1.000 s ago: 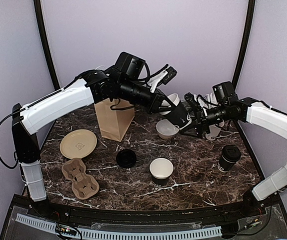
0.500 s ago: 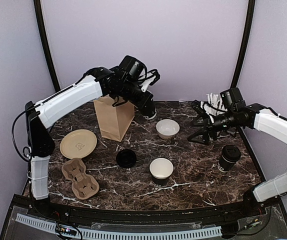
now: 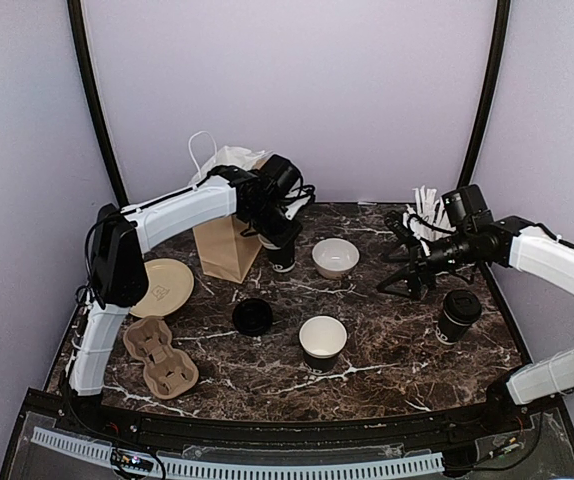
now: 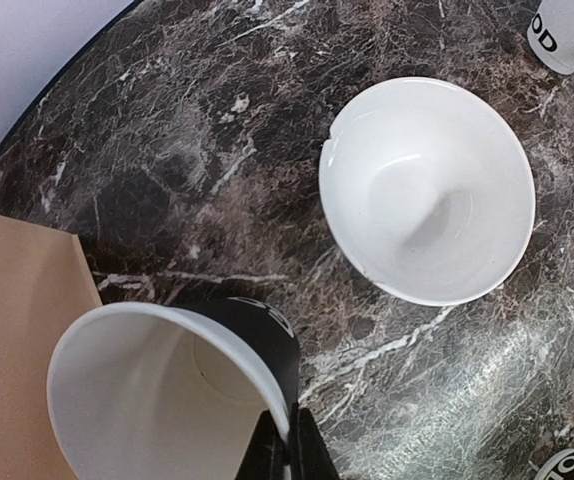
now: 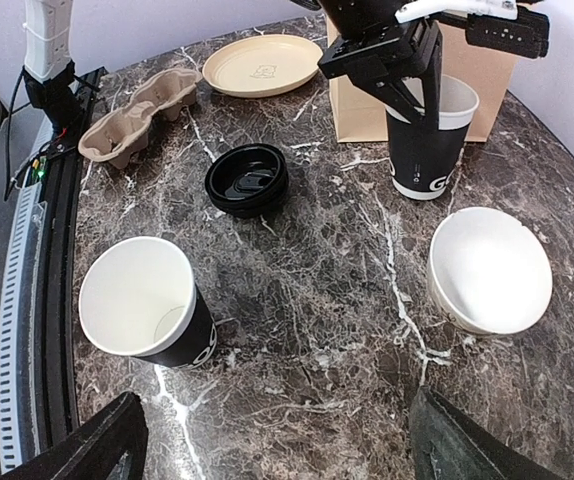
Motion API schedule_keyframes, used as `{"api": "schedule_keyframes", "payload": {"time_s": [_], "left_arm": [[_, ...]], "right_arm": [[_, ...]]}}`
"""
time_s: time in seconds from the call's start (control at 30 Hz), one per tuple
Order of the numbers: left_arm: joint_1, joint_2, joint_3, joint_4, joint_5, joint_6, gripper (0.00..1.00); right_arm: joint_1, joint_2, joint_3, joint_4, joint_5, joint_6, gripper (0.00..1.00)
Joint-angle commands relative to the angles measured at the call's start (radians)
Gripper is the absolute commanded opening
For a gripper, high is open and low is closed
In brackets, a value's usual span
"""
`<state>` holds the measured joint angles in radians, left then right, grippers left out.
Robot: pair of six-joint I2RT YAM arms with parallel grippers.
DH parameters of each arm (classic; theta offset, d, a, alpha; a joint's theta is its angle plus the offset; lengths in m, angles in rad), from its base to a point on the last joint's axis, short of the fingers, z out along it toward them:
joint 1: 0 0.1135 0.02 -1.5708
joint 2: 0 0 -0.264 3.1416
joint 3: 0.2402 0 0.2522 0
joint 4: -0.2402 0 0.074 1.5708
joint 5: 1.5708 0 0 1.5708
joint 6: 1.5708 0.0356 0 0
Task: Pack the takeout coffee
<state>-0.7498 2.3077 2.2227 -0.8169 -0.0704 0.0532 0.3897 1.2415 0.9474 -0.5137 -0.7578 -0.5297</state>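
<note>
Fingers of my left claw (image 5: 422, 88) pinch the rim of a lidless black paper coffee cup w/ white inside (image 5: 429, 140), one finger in, one out; cup upright, white lettering on its side, base looks down on the dark marble tabletop (image 3: 397, 355), at far centre-left, just beside the brown paper bag (image 3: 229, 240) on the bag's right; low white bowl (image 3: 335, 258) just right of that cup, not touching.

My right claw (image 3: 392, 258) is spread wide, nothing betw. the fingers, hanging over the far right of the table, near the white cup of wrapped straws (image 3: 425, 212).

Second lidless black paper cup (image 3: 323, 343) stands near centre, well apart from both claws; lidded black paper cup w/ dome lid (image 3: 458, 315) stands at right, nearer than my right claw.

Loose black dome lid (image 3: 253, 316) lies left of centre; tan round plate (image 3: 157, 287) at left; moulded brown pulp cup carrier (image 3: 160, 356) at near left, no cups in it.
</note>
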Motion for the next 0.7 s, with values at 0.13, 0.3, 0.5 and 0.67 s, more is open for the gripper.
{"api": "schedule_keyframes", "payload": {"time_s": [0.13, 0.3, 0.5, 0.67], "left_arm": [[0.0, 0.031, 0.062, 0.023, 0.064, 0.008, 0.06], [-0.001, 0.041, 0.076, 0.018, 0.067, 0.004, 0.26], [-0.016, 0.022, 0.205, -0.075, 0.042, 0.003, 0.4], [-0.109, -0.123, 0.161, -0.127, -0.083, -0.002, 0.5]], "right_arm": [[0.0, -0.005, -0.016, 0.036, -0.018, -0.006, 0.91], [-0.001, 0.001, -0.021, 0.038, -0.022, -0.009, 0.91], [-0.001, 0.013, -0.014, 0.031, -0.035, -0.014, 0.91], [-0.001, 0.012, -0.02, 0.027, -0.031, -0.023, 0.91]]}}
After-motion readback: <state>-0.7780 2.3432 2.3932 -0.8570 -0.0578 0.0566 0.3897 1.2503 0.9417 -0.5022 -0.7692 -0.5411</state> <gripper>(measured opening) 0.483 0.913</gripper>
